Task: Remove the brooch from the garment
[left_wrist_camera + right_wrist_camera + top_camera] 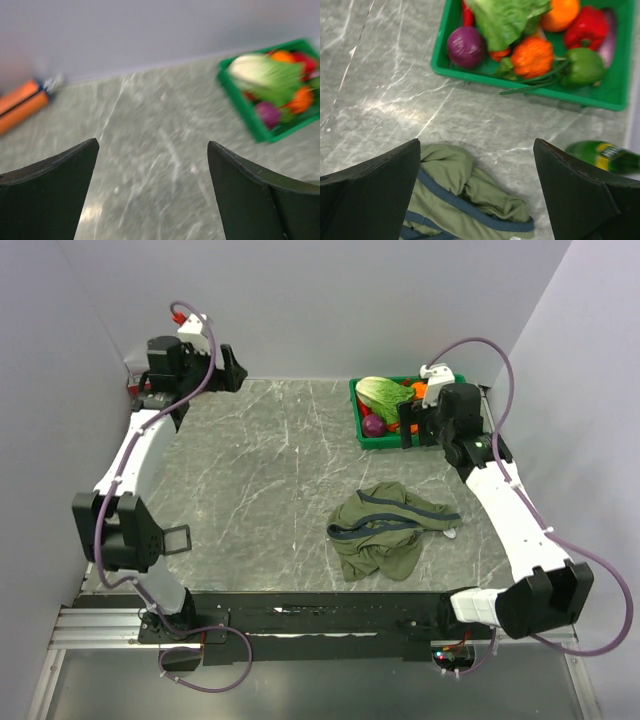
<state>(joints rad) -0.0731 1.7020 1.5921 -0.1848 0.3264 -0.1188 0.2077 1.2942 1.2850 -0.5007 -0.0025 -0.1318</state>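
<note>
The garment (385, 530) is seen crumpled into a loose heap, olive-green with navy trim running in bands across its folds; its chest print is not shown in any view. It is laid on the table (270, 470) right of centre, towards the near edge and just beside the right arm's forearm. The brooch (450, 534) is taken to be the tiny whitish speck at the heap's right edge, touching or just beside the cloth; its shape is too small to be made out. The right gripper (476, 142) is held above the far end of the heap with its fingers spread wide and nothing between them. The left gripper (152, 145) is held at the far left corner, well apart from the garment, its fingers likewise parted and empty. The table is covered in a grey, white-veined marble pattern. A green crate (530, 92) filled with vegetables is set at the far right, and a green bottle (600, 156) stands near it. Orange tubes (20, 107) are found by the far left wall. The scene is enclosed by plain pale lilac-grey walls (300, 300).
</note>
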